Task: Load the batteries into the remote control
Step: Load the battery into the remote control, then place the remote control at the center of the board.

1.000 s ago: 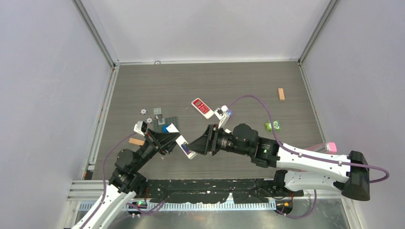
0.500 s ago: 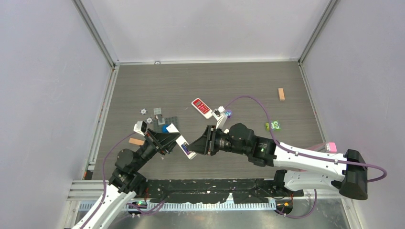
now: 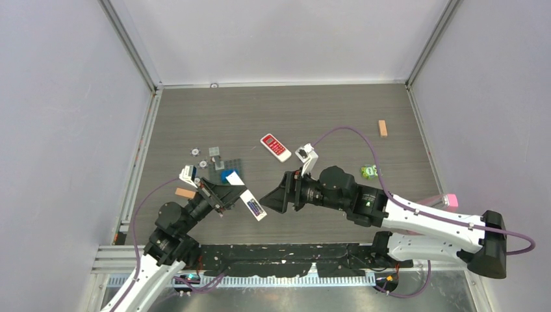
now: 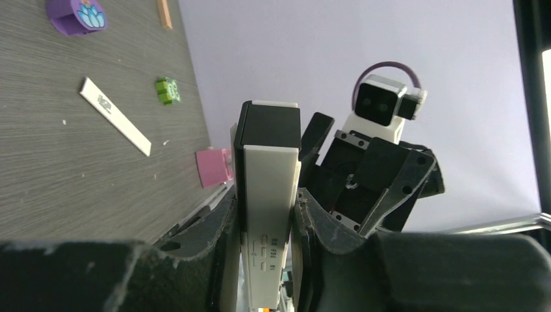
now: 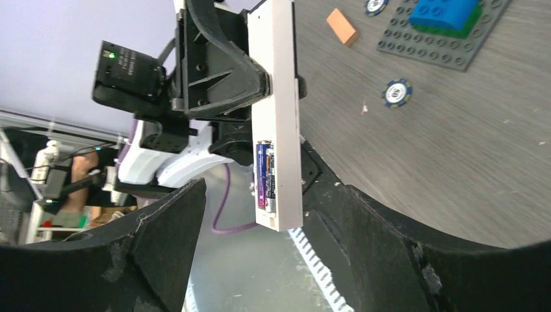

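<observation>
My left gripper (image 3: 235,195) is shut on the remote control (image 3: 253,207), a long narrow white bar held off the table near the front middle. The left wrist view shows its jaws (image 4: 266,218) pressing both sides of the bar (image 4: 266,182), whose black end points away. In the right wrist view, a blue-purple battery (image 5: 264,172) lies in the open compartment at the free end of the remote (image 5: 276,97). My right gripper (image 3: 268,199) stands open just right of that end, its fingers (image 5: 166,240) apart and touching nothing. A second battery lies beside the first.
A wider white remote with a red face (image 3: 275,147) lies behind the grippers. A grey studded plate (image 3: 224,165) with a blue brick, round chips (image 3: 193,151) and an orange block (image 3: 185,193) sit left. A green piece (image 3: 370,171), another orange block (image 3: 383,128) and a pink item (image 3: 449,200) lie right.
My right gripper has drawn back to the right off the remote's end and opened wide. The left gripper still holds the remote, shifted slightly.
</observation>
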Robot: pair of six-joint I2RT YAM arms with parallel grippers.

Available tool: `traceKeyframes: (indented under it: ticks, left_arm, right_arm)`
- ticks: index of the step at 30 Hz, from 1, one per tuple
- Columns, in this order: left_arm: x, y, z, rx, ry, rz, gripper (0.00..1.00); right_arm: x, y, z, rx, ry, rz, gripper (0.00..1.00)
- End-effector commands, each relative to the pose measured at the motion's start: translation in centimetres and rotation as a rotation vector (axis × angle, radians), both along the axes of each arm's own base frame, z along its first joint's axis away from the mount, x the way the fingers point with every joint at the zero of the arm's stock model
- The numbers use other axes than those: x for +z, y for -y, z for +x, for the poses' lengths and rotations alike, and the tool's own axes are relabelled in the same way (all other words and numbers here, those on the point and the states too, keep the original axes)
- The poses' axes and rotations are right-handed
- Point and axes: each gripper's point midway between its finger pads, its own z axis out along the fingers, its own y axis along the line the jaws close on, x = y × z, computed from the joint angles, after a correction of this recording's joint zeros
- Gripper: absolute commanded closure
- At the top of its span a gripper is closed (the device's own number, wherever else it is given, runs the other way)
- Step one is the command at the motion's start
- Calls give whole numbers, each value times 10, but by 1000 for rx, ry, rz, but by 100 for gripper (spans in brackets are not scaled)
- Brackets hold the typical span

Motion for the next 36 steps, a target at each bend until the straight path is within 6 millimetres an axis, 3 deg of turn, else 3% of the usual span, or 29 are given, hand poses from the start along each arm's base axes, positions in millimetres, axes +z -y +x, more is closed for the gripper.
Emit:
traceKeyframes:
  ticks: [1, 10, 13, 20, 24, 28, 30, 32, 36]
  left_arm:
    - [11, -4, -5, 16, 101, 88, 100]
    - [-5, -4, 2, 34, 56, 140, 100]
    - [-6, -6, 3, 47, 46, 146, 100]
    - [-9, -11, 4, 72, 32, 153, 100]
    - [-10, -11, 5, 78, 28, 152, 96]
    - [-11, -11, 5, 78, 24, 158, 89]
    - [-12, -12, 5, 79, 22, 162, 81]
    - [-13, -12, 5, 82, 22, 167, 63]
    - [-28, -27, 9, 160, -32, 245, 3]
  right_arm:
    - [17, 10, 8, 12, 175, -91, 19]
    - [-3, -17, 8, 65, 399, -411, 19]
    - [-19, -31, 9, 69, 439, -533, 19]
    - [-40, -49, 7, 79, 463, -626, 23]
    - [-48, -52, 10, 78, 459, -655, 37]
    - [-56, -52, 11, 81, 458, -688, 68]
    - [-57, -50, 12, 76, 463, -696, 77]
    - [-58, -48, 14, 73, 475, -707, 84]
    - [-62, -39, 18, 93, 530, -753, 91]
